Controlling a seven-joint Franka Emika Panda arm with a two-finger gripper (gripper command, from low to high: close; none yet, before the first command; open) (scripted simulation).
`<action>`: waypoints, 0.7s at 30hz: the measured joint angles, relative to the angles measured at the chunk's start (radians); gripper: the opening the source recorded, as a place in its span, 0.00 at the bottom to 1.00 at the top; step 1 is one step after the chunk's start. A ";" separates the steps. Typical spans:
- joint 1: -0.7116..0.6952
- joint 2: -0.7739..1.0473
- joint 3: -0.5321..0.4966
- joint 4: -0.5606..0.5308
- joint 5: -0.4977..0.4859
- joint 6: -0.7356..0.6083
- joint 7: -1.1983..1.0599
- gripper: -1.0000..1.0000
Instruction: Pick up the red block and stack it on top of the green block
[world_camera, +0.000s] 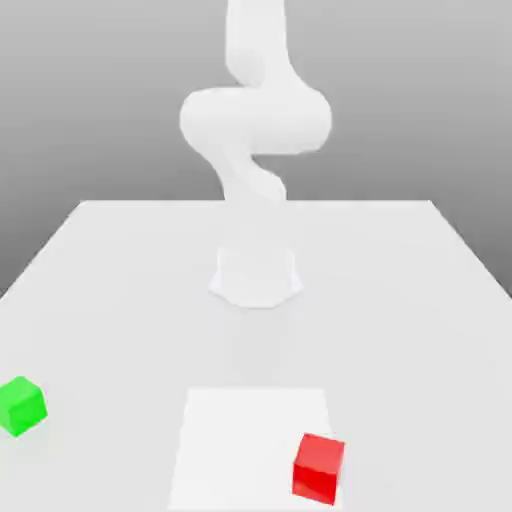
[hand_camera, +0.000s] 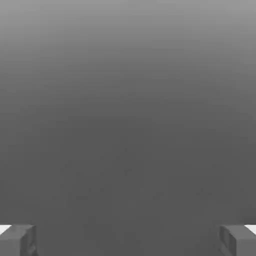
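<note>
Across a pale tabletop (world_camera: 400, 270) with its far edge meeting a gray gradient backdrop (world_camera: 400, 100), a white robot arm (world_camera: 256, 120) is rising from its base, bare surface lying between it and the blocks. A white square panel (world_camera: 240, 440) is lying flat toward the near edge, the red block (world_camera: 318, 468) sitting tilted at its corner on the exterior view's right. The green block (world_camera: 21, 406) is resting well apart, at the exterior view's far left. The gripper (hand_camera: 128, 241) is holding its fingers spread, nothing between them.
</note>
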 joint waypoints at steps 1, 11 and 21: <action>-0.010 0.039 0.016 -0.008 -0.007 0.015 0.024 0.50; -0.079 0.407 0.133 -0.079 -0.088 0.154 0.255 0.50; -0.068 0.765 0.173 -0.151 -0.125 0.295 0.452 0.50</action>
